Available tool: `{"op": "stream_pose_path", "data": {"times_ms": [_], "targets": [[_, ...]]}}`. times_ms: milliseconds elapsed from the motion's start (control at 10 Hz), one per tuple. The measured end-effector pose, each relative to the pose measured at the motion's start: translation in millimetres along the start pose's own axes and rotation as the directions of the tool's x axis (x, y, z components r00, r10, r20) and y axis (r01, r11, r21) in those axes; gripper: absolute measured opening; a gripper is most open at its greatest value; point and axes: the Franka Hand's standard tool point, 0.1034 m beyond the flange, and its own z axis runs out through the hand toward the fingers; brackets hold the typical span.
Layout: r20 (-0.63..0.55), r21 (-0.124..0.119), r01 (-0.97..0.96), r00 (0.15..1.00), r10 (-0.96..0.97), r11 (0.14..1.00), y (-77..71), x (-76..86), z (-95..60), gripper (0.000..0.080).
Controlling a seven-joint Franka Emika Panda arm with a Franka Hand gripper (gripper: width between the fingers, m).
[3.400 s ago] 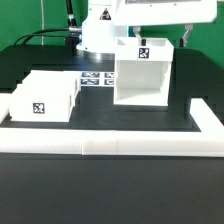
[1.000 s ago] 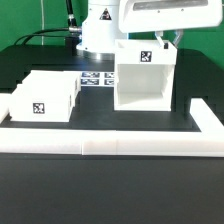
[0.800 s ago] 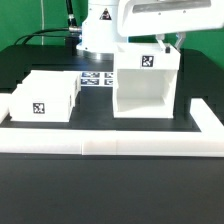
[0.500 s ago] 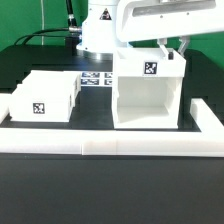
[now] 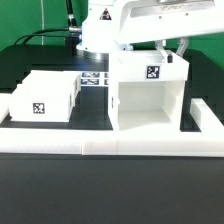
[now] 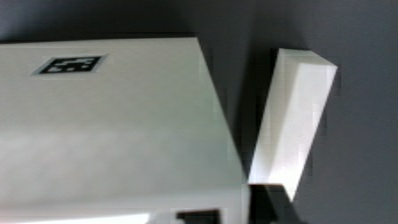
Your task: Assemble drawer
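The drawer's large white housing (image 5: 148, 95) stands upright on the black table near the white rail's front right corner, its open side facing forward and a tag on its top. My gripper (image 5: 176, 54) is shut on the top of the housing's right wall at the back. In the wrist view the housing's back wall fills most of the picture, and my gripper (image 6: 235, 210) straddles its edge with a dark finger (image 6: 267, 205) outside the wall. Two smaller white trays (image 5: 42, 97) sit side by side at the exterior view's left, the front one showing a tag.
The long low white rail (image 5: 110, 146) runs across the table in front and up the right side (image 5: 206, 115), close to the housing; it also shows in the wrist view (image 6: 295, 110). The marker board (image 5: 94, 79) lies behind, between the trays and the housing.
The housing has slid forward and to the exterior view's right with my gripper on it, ending close to the rail's front right corner. The trays have not moved.
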Motion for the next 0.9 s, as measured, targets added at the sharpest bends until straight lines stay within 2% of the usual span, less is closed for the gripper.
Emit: {"op": "stream_pose_path", "data": {"times_ms": [300,400,500,600,900], "targets": [[-0.013,0.004,-0.184,0.983,0.184,0.983,-2.2,3.1,-1.5,0.0042],[-0.017,0.01,-0.324,0.946,0.324,0.946,-7.6,8.0,-0.2,0.0042],[-0.026,0.017,-0.42,0.907,0.42,0.907,-10.2,19.5,0.1,0.0042],[-0.038,0.02,-0.505,0.862,0.506,0.863,-8.2,29.3,-0.1,0.0044],[-0.049,0.048,-0.643,0.763,0.644,0.765,-9.2,36.5,-2.9,0.0044]]}}
